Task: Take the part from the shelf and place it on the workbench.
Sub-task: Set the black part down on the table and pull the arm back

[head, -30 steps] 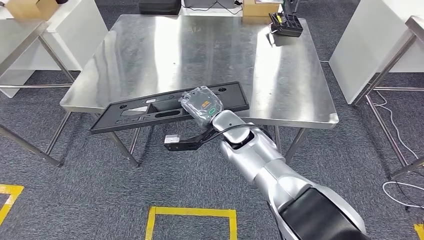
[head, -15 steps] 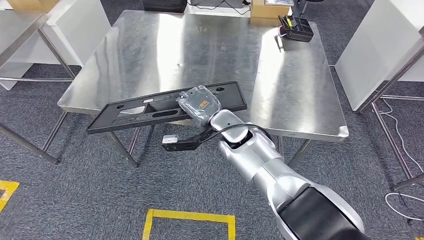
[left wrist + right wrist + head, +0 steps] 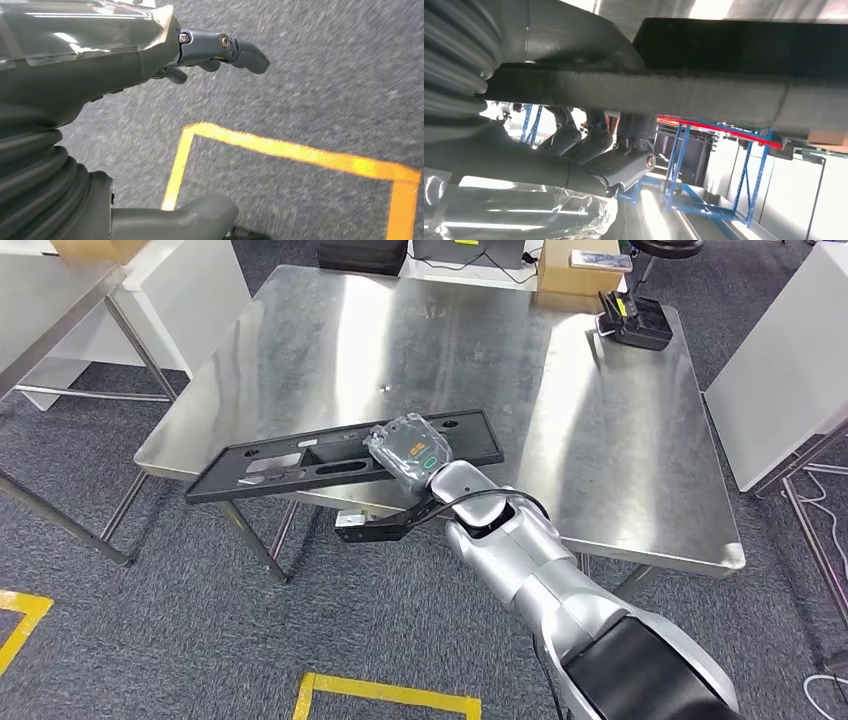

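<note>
1. The long black part [image 3: 345,455] is held by the right hand [image 3: 412,454] over the table's [image 3: 600,440] near edge
2. The left hand [image 3: 210,52] is kept empty, fingers apart, above grey carpet [image 3: 325,75] and yellow tape [image 3: 300,152]
3. A black box [image 3: 634,322] is seen at the far corner

Camera swung, part carried farther over the bench

The workbench [image 3: 600,440] slid toward 3 o'clock in the head view; the black part [image 3: 300,462], gripped by the right hand [image 3: 412,452], came farther over its near edge.
</note>
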Robot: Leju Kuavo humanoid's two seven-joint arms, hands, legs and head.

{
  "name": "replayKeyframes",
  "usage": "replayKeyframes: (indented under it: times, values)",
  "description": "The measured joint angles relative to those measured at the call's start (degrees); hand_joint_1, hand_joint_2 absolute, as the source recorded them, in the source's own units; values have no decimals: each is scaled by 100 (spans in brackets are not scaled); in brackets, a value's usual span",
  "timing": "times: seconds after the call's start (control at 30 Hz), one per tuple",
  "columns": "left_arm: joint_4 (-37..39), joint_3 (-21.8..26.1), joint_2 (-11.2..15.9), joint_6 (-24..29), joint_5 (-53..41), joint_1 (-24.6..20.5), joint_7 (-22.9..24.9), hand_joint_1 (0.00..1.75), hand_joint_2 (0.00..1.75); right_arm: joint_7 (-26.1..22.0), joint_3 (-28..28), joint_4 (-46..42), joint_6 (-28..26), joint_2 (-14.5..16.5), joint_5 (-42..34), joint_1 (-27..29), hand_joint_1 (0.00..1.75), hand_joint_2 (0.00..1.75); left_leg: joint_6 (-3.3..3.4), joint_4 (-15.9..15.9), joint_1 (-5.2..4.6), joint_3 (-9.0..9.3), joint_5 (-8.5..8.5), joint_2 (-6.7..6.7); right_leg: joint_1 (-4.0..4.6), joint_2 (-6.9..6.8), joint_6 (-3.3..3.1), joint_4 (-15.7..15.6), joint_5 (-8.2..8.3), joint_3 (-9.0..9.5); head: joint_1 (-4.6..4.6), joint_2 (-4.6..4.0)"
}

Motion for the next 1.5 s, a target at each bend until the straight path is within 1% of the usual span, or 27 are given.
replayKeyframes:
  times: [0.07,0.13,0.2,0.27,0.3,0.33,0.4,0.47,0.5,0.6,0.63,0.73,0.8,0.83,0.87,0.9,0.97,1.0,1.07,1.13,1.17,1.27,1.3,1.33,1.4,1.47,1.5]
  values:
    - [-1,11,-3,16,5,11,3,0,175,19,2,-2,-2,31,-1,-15,150,175,-48,298,6,-116,71,55,-67,6,-88,-107,-6,155,-8,1]
    - [-1,21,-5,17,8,1,-3,0,175,83,2,1,-2,63,-2,-45,150,175,-112,1007,36,-558,8,119,-94,8,-162,-173,-68,320,-25,1]
    - [-1,25,-2,10,3,-3,-18,0,175,196,2,17,-2,73,1,-65,150,175,-186,1671,82,-1088,-303,137,-102,8,-182,-195,-168,445,-35,1]
    - [-1,28,10,-13,-8,7,-34,0,175,339,-11,49,-2,49,1,-72,150,175,-238,1779,129,-1372,-528,160,-116,13,-152,-196,-286,582,-38,1]
    - [-1,28,16,-25,-15,13,-42,0,175,398,-20,64,-3,32,-1,-79,150,175,-255,1679,147,-1413,-520,175,-123,16,-137,-195,-334,644,-38,1]
    - [-1,29,22,-31,-19,14,-46,0,175,434,-32,77,-3,12,-3,-88,150,175,-269,1508,159,-1397,-423,188,-130,16,-122,-195,-376,700,-38,1]
    - [1,30,32,-37,-26,19,-52,0,175,464,-55,108,-5,-35,-10,-127,150,175,-275,847,170,-1245,155,224,-136,17,-73,-191,-486,842,-40,1]
    - [2,33,40,-53,-37,25,-56,0,175,508,-77,143,-10,-81,-23,-180,150,175,-224,161,155,-1106,625,267,-100,30,9,-175,-635,943,-59,0]
    - [2,33,41,-65,-45,31,-57,0,175,548,-94,156,-15,-101,-34,-196,150,175,-176,19,147,-1070,711,267,-69,37,51,-141,-685,985,-60,0]
    - [-2,35,41,-90,-70,28,-83,0,175,702,-220,193,-44,-236,-89,-248,150,175,-20,-16,140,-901,772,212,-35,36,137,145,-795,1014,-32,1]
    - [-2,37,41,-95,-79,18,-101,0,175,734,-285,209,-65,-310,-104,-284,150,175,28,-10,125,-846,763,198,-41,33,135,374,-877,908,-24,1]
    - [-3,55,48,-110,-121,-9,-142,0,175,763,-479,270,-118,-521,-109,-371,150,175,138,-1,71,-740,665,156,-52,30,63,1383,-1301,242,-8,1]
    - [-2,72,49,-119,-131,-6,-149,0,175,772,-562,315,-120,-612,-101,-375,150,175,163,3,34,-656,577,130,-44,29,66,1609,-1418,-95,-4,1]
    - [-2,77,48,-125,-131,-4,-150,0,175,774,-588,335,-120,-644,-97,-373,150,175,168,5,13,-594,525,121,-35,29,90,1438,-1324,-134,-2,1]
    - [-1,80,47,-128,-132,-4,-151,0,175,775,-608,349,-120,-668,-96,-374,150,175,169,6,-7,-527,474,115,-24,29,119,1111,-1126,-89,-3,1]
    - [0,81,44,-131,-132,-5,-152,0,175,775,-626,363,-120,-693,-94,-374,150,175,165,6,-25,-460,421,109,-7,31,140,707,-816,-7,-3,1]
    - [2,85,42,-133,-135,-14,-156,0,175,803,-649,390,-122,-730,-69,-376,150,175,133,11,-52,-361,320,88,27,31,98,141,-366,137,-6,1]
    - [3,88,41,-133,-137,-19,-158,0,175,832,-659,403,-124,-746,-45,-378,150,175,108,31,-60,-333,286,78,38,31,46,16,-248,171,-3,1]
    - [1,99,47,-130,-146,-21,-170,0,175,891,-685,415,-125,-764,9,-386,150,175,62,78,-57,-311,246,69,13,30,-49,-39,-240,287,7,1]
    - [-2,115,49,-148,-143,-17,-225,0,175,909,-727,419,-124,-780,40,-416,150,175,11,296,-45,-390,155,91,-41,30,-101,-96,-245,420,-2,1]
    - [-3,129,51,-167,-138,-20,-271,0,175,909,-744,420,-123,-785,47,-438,150,175,-28,555,-27,-535,50,106,-63,29,-122,-116,-259,476,-11,1]
    - [-4,164,48,-131,-178,-18,-481,0,175,910,-783,437,-123,-807,95,-444,150,175,-143,1526,56,-1187,-297,138,-70,30,-159,-115,-327,562,-44,1]
    - [-7,167,49,-21,-281,-10,-584,0,175,910,-800,447,-126,-823,121,-415,150,175,-172,1609,84,-1314,-281,150,-76,32,-146,-113,-358,597,-49,1]
    - [-18,175,47,134,-474,-1,-676,0,175,911,-820,457,-131,-845,150,-385,150,175,-197,1509,109,-1342,-156,164,-85,34,-126,-111,-391,640,-52,1]
    - [-56,269,32,505,-1132,7,-825,0,175,902,-872,478,-142,-898,211,-345,150,175,-247,773,160,-1107,385,193,-108,35,-57,-106,-483,742,-52,1]
    - [-81,440,6,696,-1649,-10,-951,0,175,888,-919,497,-167,-939,273,-345,75,87,-226,169,156,-871,615,205,-100,40,17,-93,-556,784,-60,1]
    - [-87,531,-4,718,-1747,-17,-1017,0,175,883,-936,505,-180,-953,303,-343,38,44,-180,90,139,-828,604,201,-85,43,57,-89,-584,772,-62,1]
